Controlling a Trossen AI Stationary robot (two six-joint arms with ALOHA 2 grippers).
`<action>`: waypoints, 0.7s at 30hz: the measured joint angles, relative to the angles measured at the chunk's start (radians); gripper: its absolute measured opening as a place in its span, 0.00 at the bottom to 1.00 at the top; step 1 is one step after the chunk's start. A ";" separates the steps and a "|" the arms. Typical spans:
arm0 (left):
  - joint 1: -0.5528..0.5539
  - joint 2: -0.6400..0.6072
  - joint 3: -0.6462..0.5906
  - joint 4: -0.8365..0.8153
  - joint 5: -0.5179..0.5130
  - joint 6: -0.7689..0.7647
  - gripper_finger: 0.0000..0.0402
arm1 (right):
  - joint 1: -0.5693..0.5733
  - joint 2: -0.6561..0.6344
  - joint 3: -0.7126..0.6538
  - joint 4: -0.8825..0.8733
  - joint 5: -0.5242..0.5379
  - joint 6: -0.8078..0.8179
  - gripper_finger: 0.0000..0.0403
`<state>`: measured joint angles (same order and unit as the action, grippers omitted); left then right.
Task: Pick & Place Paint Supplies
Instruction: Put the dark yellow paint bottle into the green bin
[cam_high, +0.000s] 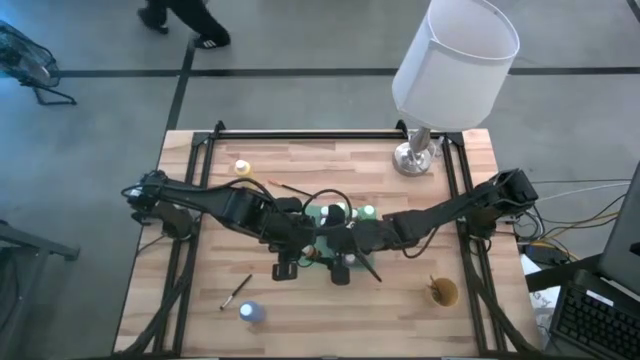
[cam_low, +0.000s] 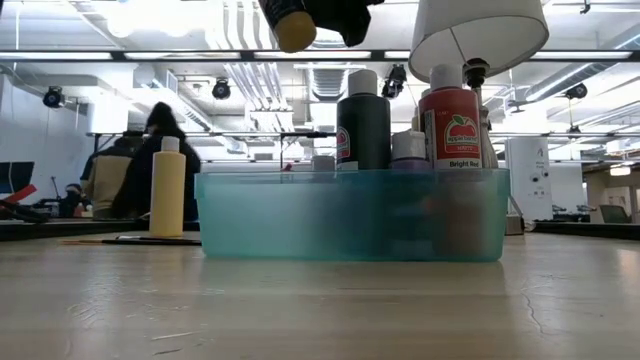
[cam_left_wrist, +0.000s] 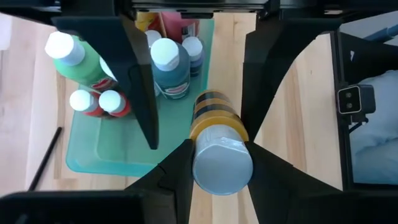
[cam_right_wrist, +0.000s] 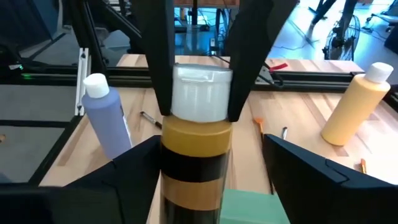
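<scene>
Two dark arms meet over the middle of the pale wooden bench (cam_high: 200, 300), above a translucent teal plastic bin (cam_low: 350, 215) with straight walls and rounded corners.

The left gripper (cam_left_wrist: 221, 165) is clamped on a round yellow bottle with black bands (cam_left_wrist: 214, 118). Its fingers pinch the smooth pale cap from both sides and hold the bottle in the air beside the bin's long edge, well above the bench. The right gripper (cam_right_wrist: 211, 143) faces the same bottle from the other side. Its fingers are spread wide on either side of the banded body, with a gap showing only on the right side in the right wrist view, so it has hold of nothing.

Several cylindrical bottles stand upright inside the bin:
- a light green bottle (cam_left_wrist: 78, 62)
- a dark teal bottle (cam_left_wrist: 169, 71)
- two small red bottles with round white caps (cam_left_wrist: 99, 102)
- a tall red bottle with an apple label (cam_low: 450, 125)

More supplies lie out on the wood grain:
- A pale yellow bottle (cam_high: 242, 167) stands on the bench toward the far left.
- A lavender-blue bottle (cam_high: 250, 312) sits near the front edge.
- A thin dark brush (cam_high: 235, 292) lies just beside the lavender-blue bottle.
- A second brush (cam_high: 290, 188) lies behind the bin.

A small tan cup (cam_high: 442, 292) sits at the front right. A lamp (cam_high: 455, 50) with a white drum shade and a shiny metal base stands at the back right.
</scene>
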<state>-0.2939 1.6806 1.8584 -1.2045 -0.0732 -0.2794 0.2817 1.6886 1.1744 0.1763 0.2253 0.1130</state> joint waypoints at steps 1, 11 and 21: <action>0.000 0.000 0.000 0.000 0.003 0.001 0.31 | 0.000 0.000 0.000 0.000 0.001 0.000 0.66; 0.000 0.000 0.000 0.016 0.002 0.026 0.31 | -0.009 0.028 -0.003 0.008 -0.049 0.011 0.60; 0.000 0.000 0.000 0.016 -0.002 0.038 0.31 | -0.020 0.026 -0.003 -0.026 -0.053 0.019 0.68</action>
<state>-0.2939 1.6806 1.8587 -1.1885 -0.0755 -0.2409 0.2615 1.7149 1.1713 0.1506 0.1719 0.1322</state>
